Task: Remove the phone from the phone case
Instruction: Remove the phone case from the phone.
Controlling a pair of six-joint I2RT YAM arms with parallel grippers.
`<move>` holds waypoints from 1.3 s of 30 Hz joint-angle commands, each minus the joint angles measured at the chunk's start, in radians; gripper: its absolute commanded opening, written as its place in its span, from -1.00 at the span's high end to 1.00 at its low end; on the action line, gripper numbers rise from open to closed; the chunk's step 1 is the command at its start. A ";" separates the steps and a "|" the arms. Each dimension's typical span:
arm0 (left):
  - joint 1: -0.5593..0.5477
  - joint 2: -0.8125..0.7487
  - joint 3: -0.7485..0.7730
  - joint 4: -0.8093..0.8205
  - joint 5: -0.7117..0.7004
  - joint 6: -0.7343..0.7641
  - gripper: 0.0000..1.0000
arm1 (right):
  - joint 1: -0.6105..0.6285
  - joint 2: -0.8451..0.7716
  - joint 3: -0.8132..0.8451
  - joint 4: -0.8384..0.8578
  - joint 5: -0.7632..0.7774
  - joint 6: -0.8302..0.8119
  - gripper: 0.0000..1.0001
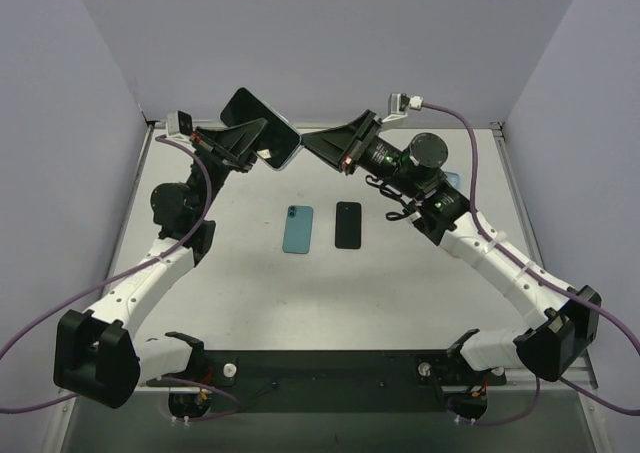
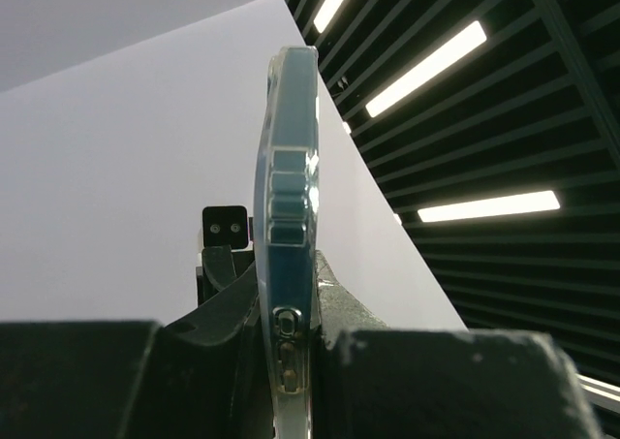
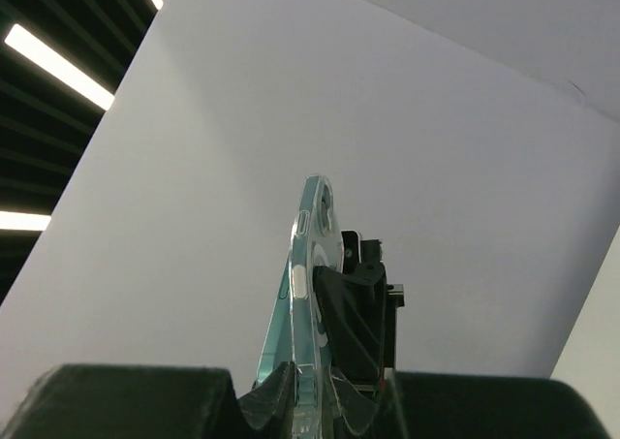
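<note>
Clear plastic with a blue tint marked the phone case, held in the air over the far part of the desk in the top view, the dark face of the phone tilted up and leftward. The left pincer met it from the left and the right pincer from the right, both clamped on it with their tips nearly facing. Below them on the desk lay a teal phone and a black phone, side by side and apart. In the left wrist view the case stood edge-on and upright, its lower end pinched narrowly between that pincer's two fingers, with the blue body showing through the clear rim. In the right wrist view the case again rose edge-on, leaning slightly right, its base squeezed inside the right pincer, the left pincer just behind it.
</note>
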 commanded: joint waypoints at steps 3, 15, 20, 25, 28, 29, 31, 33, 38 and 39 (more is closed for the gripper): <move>-0.055 -0.123 0.096 0.381 0.047 -0.069 1.00 | 0.039 0.150 -0.021 -0.386 -0.063 -0.148 0.76; -0.061 -0.128 0.141 0.188 0.186 0.002 1.00 | 0.039 0.239 0.069 -0.370 -0.253 -0.162 0.57; -0.064 -0.141 0.165 0.062 0.229 0.061 1.00 | 0.039 0.271 0.078 -0.323 -0.322 -0.139 0.54; -0.078 -0.128 0.162 0.042 0.249 0.071 1.00 | 0.058 0.314 0.104 -0.266 -0.345 -0.097 0.55; -0.094 -0.111 0.161 0.045 0.257 0.072 1.00 | 0.077 0.337 0.126 -0.268 -0.348 -0.093 0.58; -0.098 -0.106 0.158 0.045 0.257 0.074 1.00 | 0.082 0.342 0.137 -0.268 -0.348 -0.091 0.59; -0.104 -0.103 0.150 0.050 0.255 0.075 1.00 | 0.086 0.352 0.138 -0.260 -0.348 -0.079 0.63; -0.105 -0.103 0.142 0.054 0.261 0.075 1.00 | 0.083 0.351 0.112 -0.223 -0.348 -0.060 0.78; -0.105 -0.105 0.107 0.064 0.275 0.074 1.00 | 0.039 0.313 0.000 -0.110 -0.305 0.018 1.00; -0.105 -0.106 0.098 0.062 0.278 0.074 1.00 | 0.033 0.305 -0.041 -0.096 -0.299 0.027 1.00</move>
